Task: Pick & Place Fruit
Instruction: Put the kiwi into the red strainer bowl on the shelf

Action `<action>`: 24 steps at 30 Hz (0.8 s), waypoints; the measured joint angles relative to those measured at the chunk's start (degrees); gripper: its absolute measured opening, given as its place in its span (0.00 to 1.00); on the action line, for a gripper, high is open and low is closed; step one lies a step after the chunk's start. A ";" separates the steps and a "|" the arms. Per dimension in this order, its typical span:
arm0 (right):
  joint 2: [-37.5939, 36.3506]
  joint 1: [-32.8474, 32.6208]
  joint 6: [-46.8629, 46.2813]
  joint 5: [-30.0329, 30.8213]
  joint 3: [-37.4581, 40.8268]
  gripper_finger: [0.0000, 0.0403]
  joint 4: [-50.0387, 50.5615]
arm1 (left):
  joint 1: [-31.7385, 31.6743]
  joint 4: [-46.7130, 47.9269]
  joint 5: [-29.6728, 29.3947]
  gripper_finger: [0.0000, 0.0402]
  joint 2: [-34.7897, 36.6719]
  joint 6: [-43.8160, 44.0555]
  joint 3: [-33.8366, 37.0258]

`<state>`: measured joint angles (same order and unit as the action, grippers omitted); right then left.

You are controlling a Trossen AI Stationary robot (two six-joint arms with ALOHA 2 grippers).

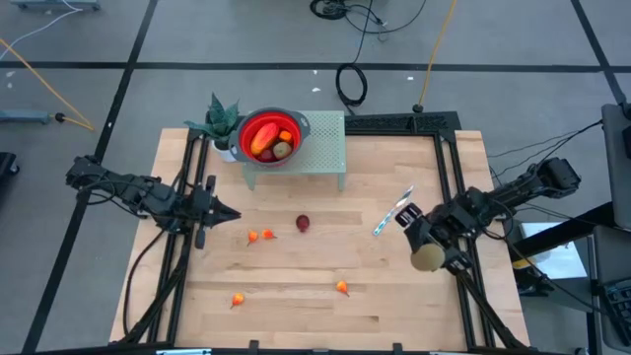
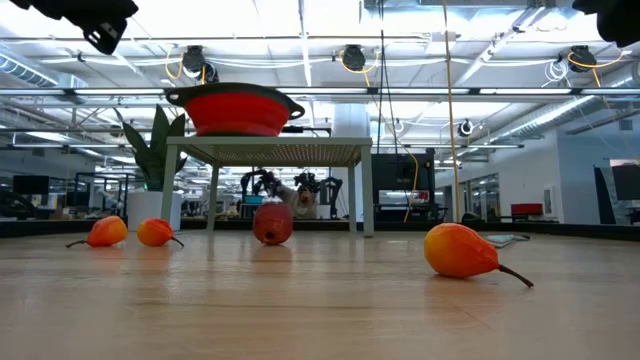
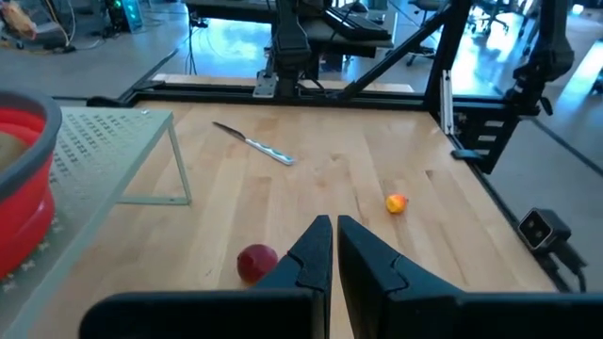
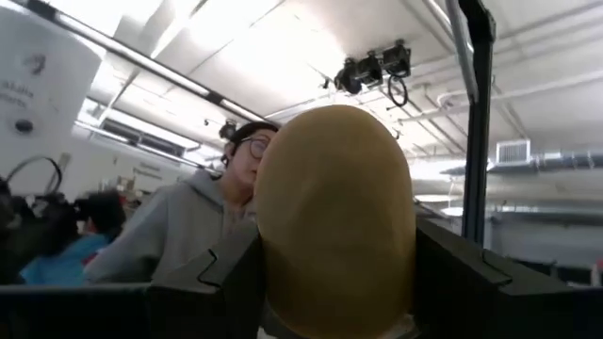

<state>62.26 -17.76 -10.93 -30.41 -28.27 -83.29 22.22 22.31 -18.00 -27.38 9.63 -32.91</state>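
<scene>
My right gripper hovers over the table's right side, tipped upward and shut on a brownish oval fruit. My left gripper is shut and holds nothing, above the table's left side. A dark red round fruit lies mid-table. Two small orange fruits lie to its left, and two more lie near the front. The red bowl stands on a pale green stand at the back, with about four fruits inside. My right gripper pinches the brownish oval fruit by its two opposite sides between its two fingers. The fingers slant upward. The fruit is lifted clear of the table, and its rounded end sticks out past the fingertips.
A knife with a blue-and-white handle lies on the table just left of my right gripper. A potted plant stands beside the bowl at the back left. A black frame runs along the table's edges. A person shows beyond the table in the right wrist view.
</scene>
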 joint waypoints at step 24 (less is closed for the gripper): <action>-0.04 0.04 -3.12 51.65 0.00 0.53 20.19 | -0.01 0.04 -0.04 0.05 0.00 2.57 0.00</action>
<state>62.22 -17.72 -14.04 21.24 -28.27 -63.09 22.21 22.35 -18.04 -27.38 12.21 -32.91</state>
